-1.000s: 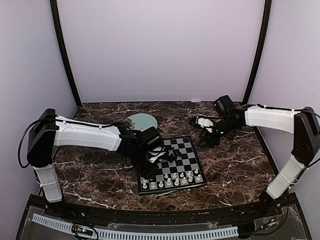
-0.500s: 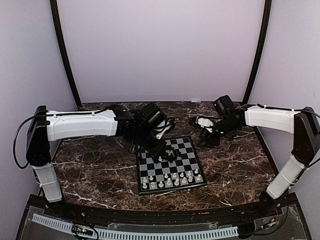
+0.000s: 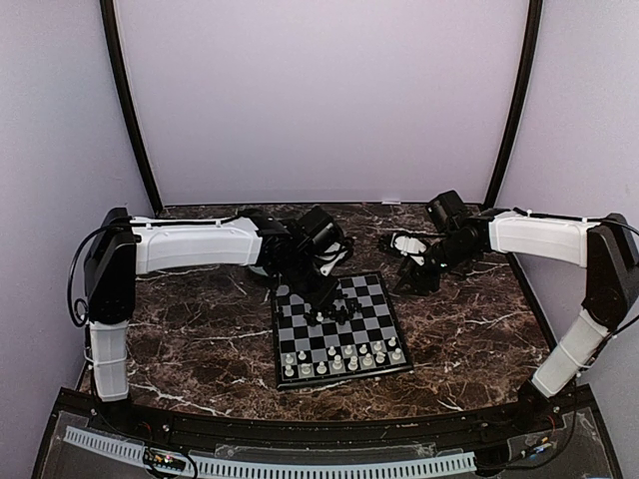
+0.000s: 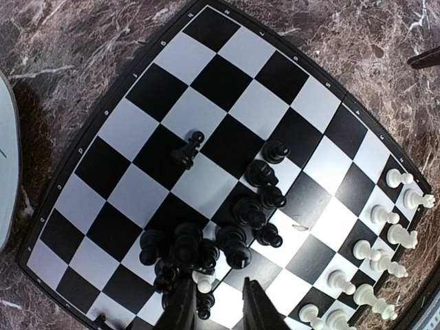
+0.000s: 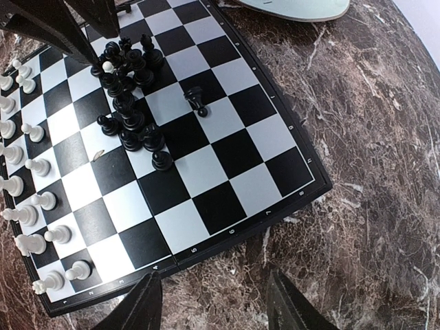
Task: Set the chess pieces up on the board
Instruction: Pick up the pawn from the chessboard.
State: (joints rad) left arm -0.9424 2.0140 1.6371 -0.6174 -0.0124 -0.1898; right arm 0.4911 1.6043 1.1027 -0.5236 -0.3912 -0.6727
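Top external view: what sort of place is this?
Most likely a laboratory robot cell, not a home. Plain pale walls enclose one marble-patterned table; a left arm and a right arm stand at its near edge, reaching toward a small chessboard.

The board (image 4: 184,56) is chequered in black and white and edged by a thin dark rim. Black chess pieces (image 4: 247,210) and cream-white chess pieces (image 4: 385,237) are seen. The tabletop (image 5: 385,137) is patterned in white-veined dark brown marble; the plate (image 5: 295,8) is coloured pale green.
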